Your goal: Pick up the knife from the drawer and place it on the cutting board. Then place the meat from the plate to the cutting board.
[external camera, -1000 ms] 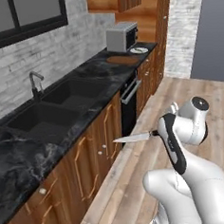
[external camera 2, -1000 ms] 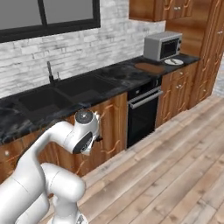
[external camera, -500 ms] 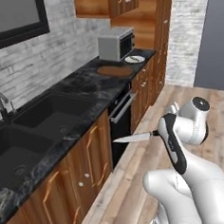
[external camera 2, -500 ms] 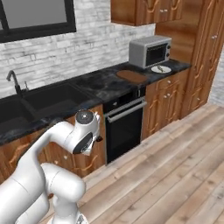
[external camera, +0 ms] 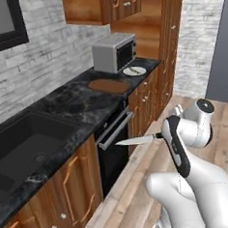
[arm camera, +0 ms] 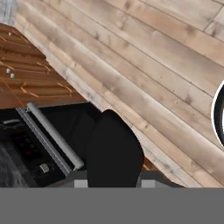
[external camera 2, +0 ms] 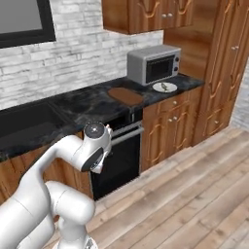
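Glossy white arm point(external camera: 202, 191) built of fat rounded segments, smooth shells, no cables or screws visible. Dark grey to black bands at joints; long black curved stripe point(external camera: 176, 147) down one link in left base view. Round joint cap point(external camera: 205, 107) at top, dark disc ringed in white. In right base view, same arm point(external camera 2: 46, 194) bulky, white, lightly shaded grey underneath; circular dark cap point(external camera 2: 94, 130) with pale centre mark on the upper joint, dark collar just below it. Small white block with dark detail beside that collar, too small to read. Hand view: one broad black rounded knife handle, matte, plain. No markings or lettering legible anywhere.
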Robot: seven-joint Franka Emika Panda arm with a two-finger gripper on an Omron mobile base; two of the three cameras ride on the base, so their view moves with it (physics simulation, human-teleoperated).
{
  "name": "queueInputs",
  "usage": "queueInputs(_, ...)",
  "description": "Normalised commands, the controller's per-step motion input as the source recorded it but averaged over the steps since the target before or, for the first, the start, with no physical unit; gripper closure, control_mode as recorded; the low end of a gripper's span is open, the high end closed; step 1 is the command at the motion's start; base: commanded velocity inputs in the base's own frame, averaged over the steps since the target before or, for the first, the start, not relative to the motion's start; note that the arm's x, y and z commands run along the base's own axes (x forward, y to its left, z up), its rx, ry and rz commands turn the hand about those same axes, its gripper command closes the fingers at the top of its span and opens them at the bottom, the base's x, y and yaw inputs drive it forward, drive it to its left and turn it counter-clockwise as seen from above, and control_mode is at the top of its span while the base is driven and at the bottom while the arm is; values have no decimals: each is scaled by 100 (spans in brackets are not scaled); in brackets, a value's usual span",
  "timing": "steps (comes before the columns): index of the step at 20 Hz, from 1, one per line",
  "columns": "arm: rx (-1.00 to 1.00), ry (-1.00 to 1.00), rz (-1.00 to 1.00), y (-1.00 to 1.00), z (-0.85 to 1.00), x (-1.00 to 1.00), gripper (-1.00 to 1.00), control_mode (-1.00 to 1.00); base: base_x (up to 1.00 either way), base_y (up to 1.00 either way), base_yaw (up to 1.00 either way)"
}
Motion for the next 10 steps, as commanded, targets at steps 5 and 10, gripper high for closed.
queueInputs(5,0,0,0,0,0,0,100,100,100,-68,28)
queueInputs(10,0,0,0,0,0,0,100,100,100,-55,44)
